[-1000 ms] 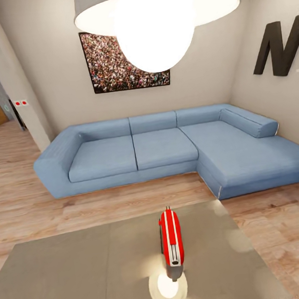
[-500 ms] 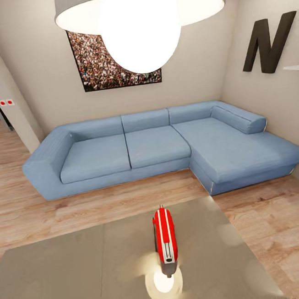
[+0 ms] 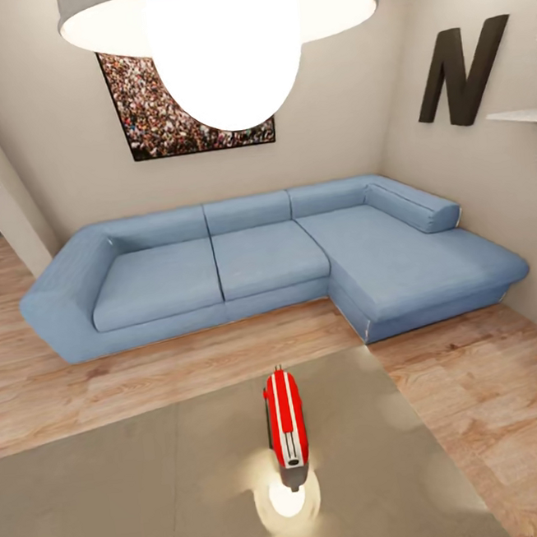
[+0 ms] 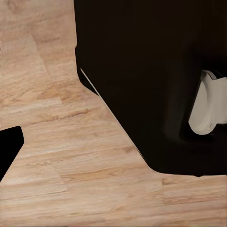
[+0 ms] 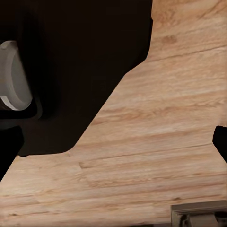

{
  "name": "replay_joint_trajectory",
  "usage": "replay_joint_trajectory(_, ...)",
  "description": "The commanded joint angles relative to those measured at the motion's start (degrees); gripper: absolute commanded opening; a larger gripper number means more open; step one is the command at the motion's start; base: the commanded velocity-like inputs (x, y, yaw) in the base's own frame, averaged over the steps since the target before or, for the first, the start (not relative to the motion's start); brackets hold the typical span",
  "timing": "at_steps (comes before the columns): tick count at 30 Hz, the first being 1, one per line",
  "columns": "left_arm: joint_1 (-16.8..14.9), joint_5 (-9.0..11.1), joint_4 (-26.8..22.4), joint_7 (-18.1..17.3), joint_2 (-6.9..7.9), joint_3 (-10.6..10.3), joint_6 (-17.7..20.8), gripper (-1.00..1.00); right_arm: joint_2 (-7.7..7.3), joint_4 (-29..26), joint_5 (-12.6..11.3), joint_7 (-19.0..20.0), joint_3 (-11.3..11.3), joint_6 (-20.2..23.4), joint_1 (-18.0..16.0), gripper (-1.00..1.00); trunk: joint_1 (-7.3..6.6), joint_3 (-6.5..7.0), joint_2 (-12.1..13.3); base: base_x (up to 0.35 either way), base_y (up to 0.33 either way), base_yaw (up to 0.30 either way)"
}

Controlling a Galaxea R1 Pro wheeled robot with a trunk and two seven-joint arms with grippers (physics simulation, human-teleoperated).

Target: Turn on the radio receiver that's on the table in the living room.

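Observation:
The red radio receiver [image 3: 284, 420] with white stripes lies on the glossy grey table [image 3: 119, 499], its dark end panel towards me, in the head view's lower middle. It sits near the table's far edge, right of centre. In the left wrist view one dark fingertip [image 4: 8, 147] of my left gripper [image 4: 113, 151] shows at the frame's edge over wood floor. My right gripper [image 5: 116, 146] has a dark fingertip [image 5: 221, 141] at the frame's edge and another at the opposite edge, wide apart. Neither gripper holds anything.
A blue L-shaped sofa [image 3: 259, 261] stands beyond the table, with a strip of wood floor [image 3: 188, 364] between. A big ceiling lamp [image 3: 219, 34] hangs in front of the crowd picture [image 3: 141, 116]. The black letter N [image 3: 461, 73] and a white shelf [image 3: 525, 116] are on the right wall.
The whole head view has shifted left, so the camera has moved. The radio lies unmoved on the table and now shows nearer the picture's middle.

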Motion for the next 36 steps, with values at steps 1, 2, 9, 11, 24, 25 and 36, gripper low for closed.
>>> replay_joint_trajectory(1,0.0,0.0,0.0,0.0,0.00,0.0,0.0,1.00,-0.04,0.0,0.0,0.0,0.0,0.0,0.0,1.00,0.00,-0.08,0.0,0.000,0.000,-0.044)
replay_joint_trajectory(2,0.0,0.0,0.0,0.0,0.00,0.0,0.0,1.00,-0.05,0.0,0.0,0.0,0.0,0.0,0.0,1.00,0.00,-0.14,0.0,0.000,0.000,-0.035)
replay_joint_trajectory(9,0.0,0.1,0.0,0.0,0.00,0.0,0.0,1.00,0.00,0.0,0.0,0.0,0.1,-0.1,0.0,1.00,0.00,-0.25,0.0,0.000,0.000,-0.008)
replay_joint_trajectory(11,0.0,0.2,0.0,0.0,0.00,0.0,0.0,1.00,0.00,0.0,0.1,0.0,0.1,-0.1,0.0,1.00,0.00,-0.26,0.0,0.000,0.000,0.071)
replay_joint_trajectory(24,0.0,0.2,0.0,0.0,0.00,0.0,0.0,1.00,-0.05,0.0,0.0,0.1,0.1,-1.0,0.0,1.00,0.00,-0.66,0.0,0.000,0.000,0.185)
replay_joint_trajectory(25,0.0,0.2,0.0,0.0,0.00,0.0,0.0,1.00,-0.06,0.0,0.0,0.0,0.1,-0.9,0.0,1.00,0.00,-0.67,0.0,0.000,0.000,0.040)
replay_joint_trajectory(36,0.0,0.2,0.0,0.0,0.00,0.0,0.0,1.00,0.00,0.0,0.0,0.0,0.1,-1.8,0.0,1.00,0.00,-1.15,0.0,0.000,0.000,0.011)
